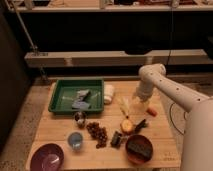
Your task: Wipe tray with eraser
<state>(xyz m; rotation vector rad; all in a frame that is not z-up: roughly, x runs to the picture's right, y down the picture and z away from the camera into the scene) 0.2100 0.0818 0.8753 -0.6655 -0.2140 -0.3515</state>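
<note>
The green tray lies at the back left of the wooden table, with blue-grey flat pieces inside it. The eraser, a dark block, rests in a red-brown bowl at the front right. My white arm reaches in from the right, and its gripper hangs over the table's back right part. It is right of the tray and well behind the eraser. It stands open with nothing in it.
A white object lies against the tray's right side. A yellow item, an orange piece, a round fruit, a dark cluster, a black chunk, a blue cup, a small can and a purple bowl crowd the table.
</note>
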